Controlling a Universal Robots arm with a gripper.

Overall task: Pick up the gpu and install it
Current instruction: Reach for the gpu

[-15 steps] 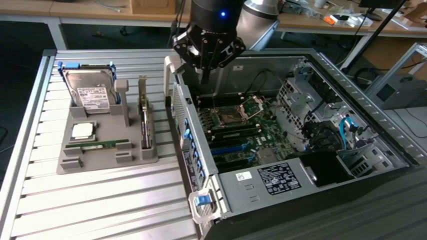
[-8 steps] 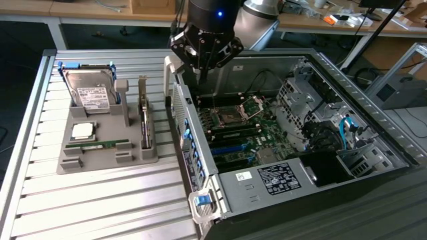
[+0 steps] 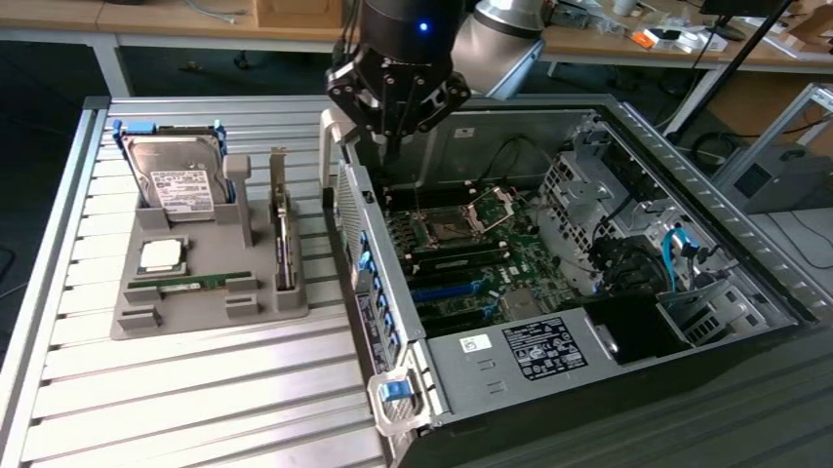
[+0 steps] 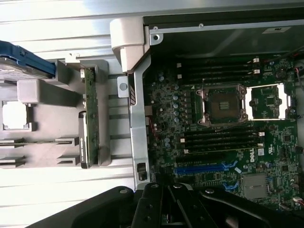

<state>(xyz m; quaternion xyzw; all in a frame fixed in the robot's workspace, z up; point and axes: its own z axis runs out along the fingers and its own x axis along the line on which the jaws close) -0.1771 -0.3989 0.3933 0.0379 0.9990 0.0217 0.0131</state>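
The gpu (image 3: pixel 281 239) stands on edge in a slot of the grey holder (image 3: pixel 137 317), its silver bracket at the far end. In the wrist view the gpu (image 4: pixel 90 118) is a thin green-edged card. My gripper (image 3: pixel 393 136) hangs above the back corner of the open computer case (image 3: pixel 521 361), to the exterior view's right of the gpu and well apart from it. Its black fingers (image 4: pixel 164 190) are shut, with nothing between them.
The holder also carries a hard drive (image 3: pixel 176 175), a processor chip (image 3: pixel 163 255) and a memory stick (image 3: pixel 195 283). Inside the case lies the motherboard (image 3: pixel 514 234) with an open processor socket (image 4: pixel 223 104) and a blue card slot (image 4: pixel 199 168). A slatted metal table (image 3: pixel 195 390) lies underneath.
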